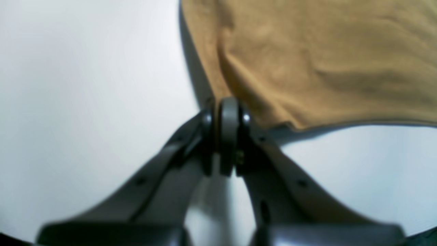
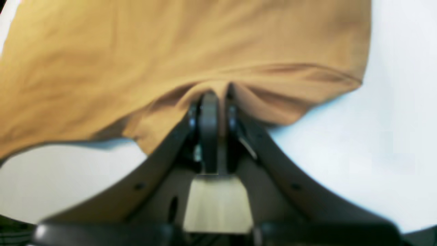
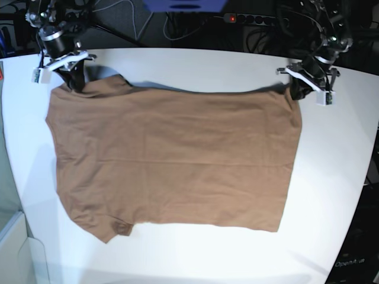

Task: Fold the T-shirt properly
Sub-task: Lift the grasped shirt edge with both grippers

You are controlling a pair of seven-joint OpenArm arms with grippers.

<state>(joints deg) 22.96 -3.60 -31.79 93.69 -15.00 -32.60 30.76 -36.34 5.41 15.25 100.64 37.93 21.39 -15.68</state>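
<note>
The tan-brown T-shirt [image 3: 177,160] lies spread flat on the white table [image 3: 195,254], with its sleeves to the left and its hem to the right in the base view. My right gripper [image 3: 74,83] is at the far left corner of the shirt. In the right wrist view it [image 2: 213,97] is shut on a pinched fold of the cloth [image 2: 136,51]. My left gripper [image 3: 296,90] is at the far right hem corner. In the left wrist view it [image 1: 227,102] is shut on the very edge of the cloth [image 1: 324,51]. The collar and tag are hidden.
Cables and a power strip [image 3: 249,19] lie beyond the table's far edge. A pale bin [image 3: 12,248] stands off the table at the near left. Bare white table shows in front of the shirt and to its right [image 3: 337,177].
</note>
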